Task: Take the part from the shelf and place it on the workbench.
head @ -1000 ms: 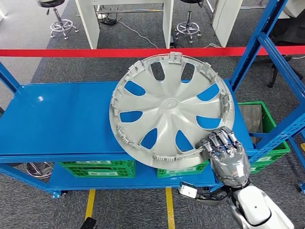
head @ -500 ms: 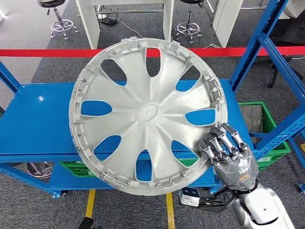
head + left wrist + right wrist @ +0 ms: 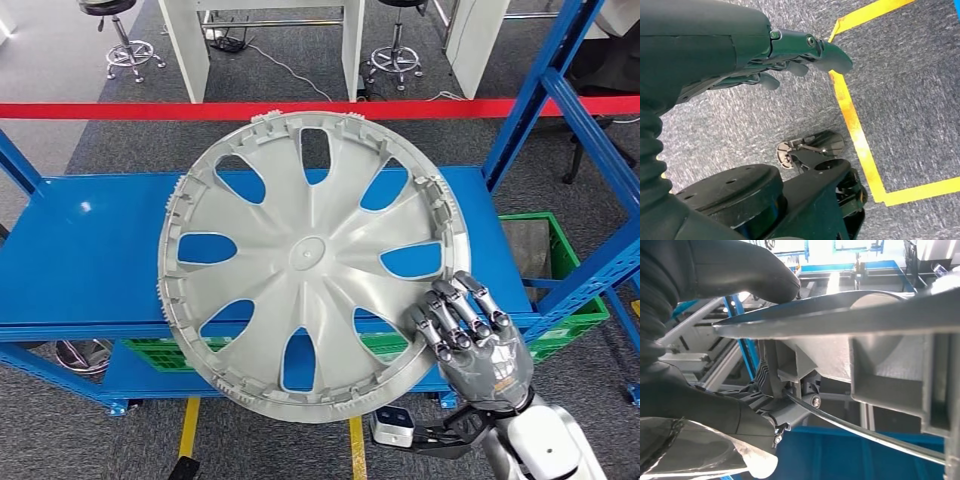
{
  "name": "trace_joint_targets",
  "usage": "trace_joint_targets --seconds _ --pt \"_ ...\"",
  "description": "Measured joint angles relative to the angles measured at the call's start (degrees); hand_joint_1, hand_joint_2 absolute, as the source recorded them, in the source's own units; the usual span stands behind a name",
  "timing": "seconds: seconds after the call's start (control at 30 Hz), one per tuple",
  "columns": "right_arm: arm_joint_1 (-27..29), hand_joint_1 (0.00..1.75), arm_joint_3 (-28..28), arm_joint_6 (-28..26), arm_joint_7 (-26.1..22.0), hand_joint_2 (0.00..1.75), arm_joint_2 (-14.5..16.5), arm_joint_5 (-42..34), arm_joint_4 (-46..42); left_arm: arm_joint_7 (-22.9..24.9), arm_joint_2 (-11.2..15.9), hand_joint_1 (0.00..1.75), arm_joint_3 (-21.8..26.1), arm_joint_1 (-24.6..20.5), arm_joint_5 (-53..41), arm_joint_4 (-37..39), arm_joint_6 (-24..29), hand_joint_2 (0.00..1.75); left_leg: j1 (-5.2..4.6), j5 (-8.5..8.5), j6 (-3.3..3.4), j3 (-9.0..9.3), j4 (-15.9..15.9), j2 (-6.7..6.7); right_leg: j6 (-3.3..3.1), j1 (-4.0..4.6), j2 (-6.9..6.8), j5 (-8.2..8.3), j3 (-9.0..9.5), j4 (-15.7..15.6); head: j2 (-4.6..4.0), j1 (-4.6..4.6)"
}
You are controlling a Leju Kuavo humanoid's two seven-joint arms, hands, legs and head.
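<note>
Part: grey wheel cover (image 3: 309,265) was held off the blue shelf (image 3: 90,250), tilted with its inner face toward the robot, its near-right rim inside the right hand's grasp.
Right hand: right hand (image 3: 472,335) pinched the cover's rim, fingers (image 3: 453,310) lying over the top face and the thumb beneath; the right wrist view showed the rim (image 3: 828,320) clamped between the dark thumb (image 3: 734,270) and the fingers below it.
Left hand: left hand (image 3: 791,60) hung over the grey floor beside yellow tape (image 3: 855,130), fingers loosely apart and holding nothing.
Step in hand: judged to be lifting the cover away from the shelf, with the carry to the workbench not yet done.
Doing it well: grip sat at one edge, so nearly the whole disc stuck out away from the hand and would tend to droop or swing; a slow, level pull and a steady wrist seemed wise.
Edges: blue upright post (image 3: 543,90) stood just beyond the hand on its outer side, and the cover's rim opposite the hand reached over the shelf toward the red barrier tape (image 3: 113,110).
Open room: widest free path looked to be straight back toward the robot, over the shelf's front edge, above the green crates (image 3: 204,352).
</note>
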Motion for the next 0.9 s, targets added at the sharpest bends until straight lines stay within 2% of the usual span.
trace_joint_targets --seconds 0.1,0.33,0.57,0.9 --pt "0.24 1.75 0.39 0.00 2.45 1.75 0.45 0.02 0.25 0.79 -0.03 0.00 -0.03 -0.02 -0.38 0.00 0.05 1.75 0.01 0.00 0.00 0.00 0.00 0.00 0.00 0.01 0.00 0.00 0.00 0.00 0.00 -0.01" --pt "-0.48 1.75 5.15 0.00 12.52 1.75 -0.26 0.00 1.93 2.35 -0.01 0.00 -0.10 -0.06 -1.58 0.00 -0.12 1.75 0.02 0.00 0.00 0.00 -0.01 0.00 0.00 0.01 0.00 0.00 0.01 0.00 0.00 0.00" --pt "-0.76 1.75 7.84 0.00 13.84 1.75 -1.15 0.02 3.25 2.80 0.03 0.00 -0.27 -0.06 -1.83 0.00 0.04 1.75 0.00 0.00 0.00 0.00 -0.01 0.00 0.00 0.00 0.00 0.00 0.01 0.00 0.00 0.00" --pt "-0.91 1.75 9.64 0.00 18.09 1.75 -2.90 0.00 3.68 3.71 0.16 0.00 -0.27 -0.08 -2.98 0.00 0.87 1.75 0.01 0.00 0.00 0.00 -0.01 0.00 0.00 0.00 0.00 0.00 0.00 0.00 0.00 0.01"
